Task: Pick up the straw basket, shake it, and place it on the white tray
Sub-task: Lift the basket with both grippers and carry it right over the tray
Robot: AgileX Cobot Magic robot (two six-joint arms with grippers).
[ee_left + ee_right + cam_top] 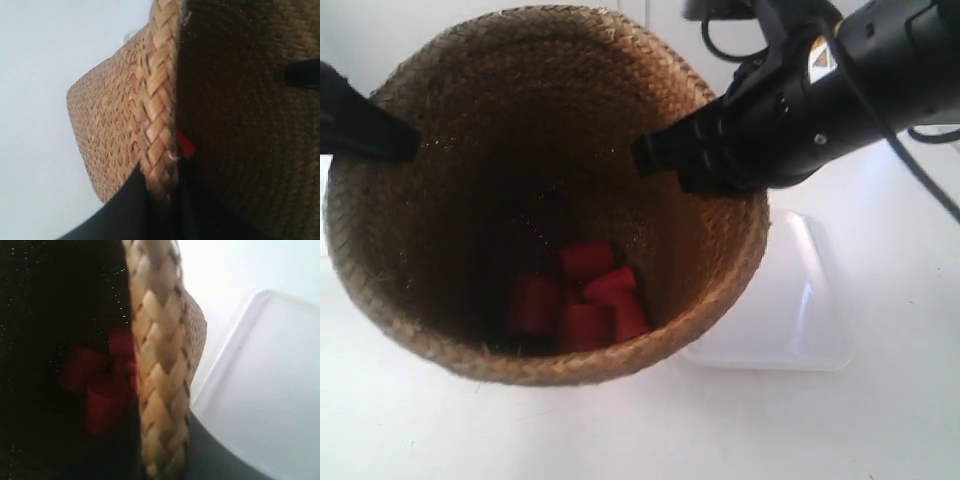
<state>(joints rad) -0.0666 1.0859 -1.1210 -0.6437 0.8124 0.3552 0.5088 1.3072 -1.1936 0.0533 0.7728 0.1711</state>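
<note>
Straw basket: big, brown and woven, with a thick braided rim. It is seen from above, and it is dark inside. The pictures do not show if its bottom touches the table.
Red pieces: a few small, round red pieces lie in a heap at the bottom of the straw basket.
White tray: flat and shiny, just beside the straw basket. The basket hides one edge of it. It is not clear if the two touch.
Left gripper: closed tight on the basket's rim. One black finger is outside the wall and the other is inside.
Right gripper: it pinches the rim too, with one finger in the dark inside and one finger outside. The white tray shows just past the outside finger.
Arm at the exterior view's right: thick and black, with black cables. It reaches the rim on the tray's side of the basket.
Arm at the exterior view's left: only a black tip shows. It is at the rim on the side of the basket away from the tray.
Table: white, under and around the basket.
</note>
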